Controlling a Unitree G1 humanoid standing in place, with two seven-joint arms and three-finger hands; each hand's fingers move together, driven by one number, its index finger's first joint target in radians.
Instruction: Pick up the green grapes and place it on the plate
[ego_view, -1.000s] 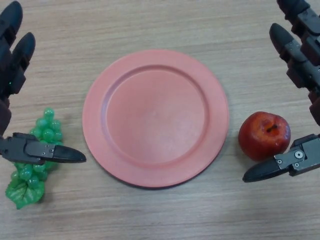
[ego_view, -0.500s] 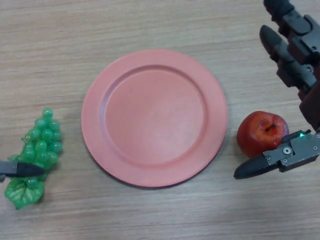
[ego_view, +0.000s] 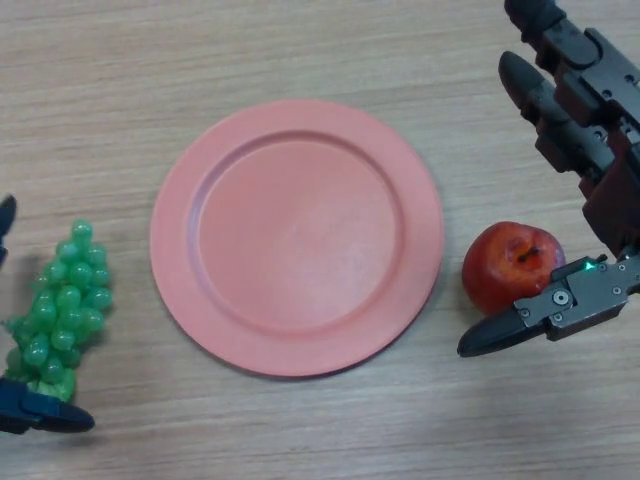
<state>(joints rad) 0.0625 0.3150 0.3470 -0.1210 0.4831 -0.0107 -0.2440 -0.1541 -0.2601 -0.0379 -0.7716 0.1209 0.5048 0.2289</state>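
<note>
One plate (ego_view: 297, 236), one bunch of grapes (ego_view: 58, 310) and one apple (ego_view: 508, 264) lie on the wooden table (ego_view: 300, 50). The grapes are bright green, glossy and round, packed in a cluster that tapers upward, lying left of the plate and apart from its rim. The left hand (ego_view: 35, 412) shows only at the picture's left edge, one dark tip above and left of the bunch and another at its lower end; it is spread open around the grapes. The right hand (ego_view: 585, 180) is spread wide around the red apple, thumb below it and fingers above.
</note>
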